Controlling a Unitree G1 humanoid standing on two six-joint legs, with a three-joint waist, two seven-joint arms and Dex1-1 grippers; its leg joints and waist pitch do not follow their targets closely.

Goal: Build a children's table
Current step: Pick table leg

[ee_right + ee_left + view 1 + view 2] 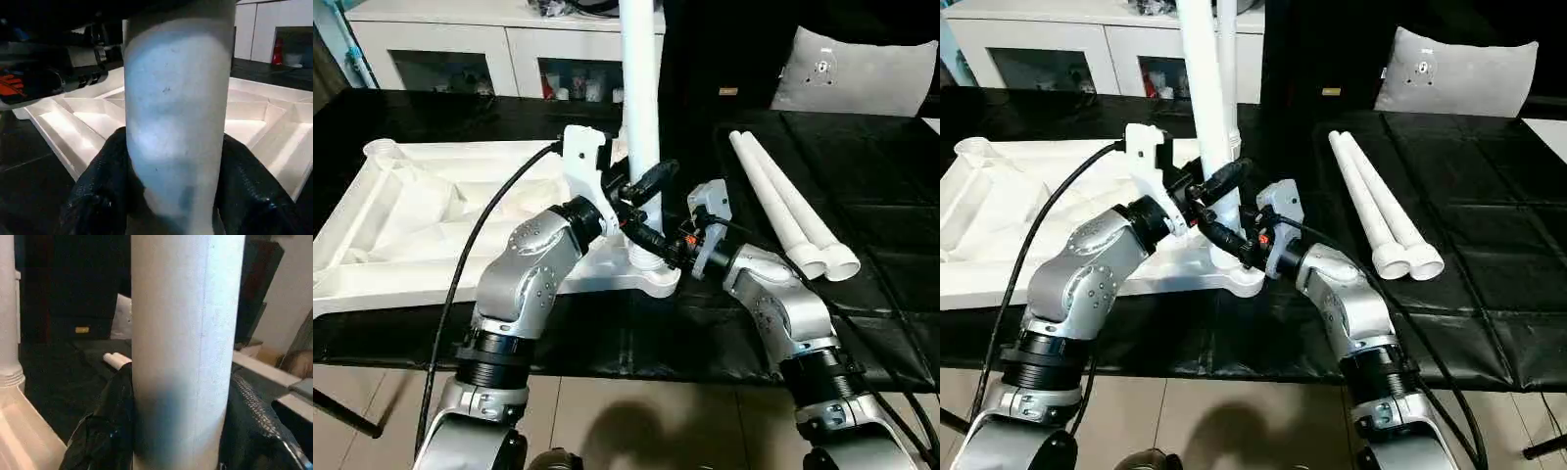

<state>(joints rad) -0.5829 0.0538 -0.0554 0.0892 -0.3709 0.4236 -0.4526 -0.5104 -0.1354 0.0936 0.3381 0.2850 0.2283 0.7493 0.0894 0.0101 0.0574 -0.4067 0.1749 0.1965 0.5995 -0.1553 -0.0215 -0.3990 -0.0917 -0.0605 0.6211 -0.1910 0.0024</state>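
Both pincers clamped on one upright leg at the tabletop's near corner

The leg (640, 117) stands in the corner socket (651, 272) of the upturned tabletop (421, 220) on the black counter (862, 176); the left pincer (646, 186) grips it higher, the right pincer (658, 245) just above the socket, and two spare legs (788, 211) lie side by side to the right

Table panel (431, 225) lies underside-up on tabletop (881, 196), left side. One leg (639, 117) stands upright in its near-right corner socket (651, 274); second upright leg (7, 323) behind. Two legs (793, 211) lie side by side right. Cabinet (460, 44) far.
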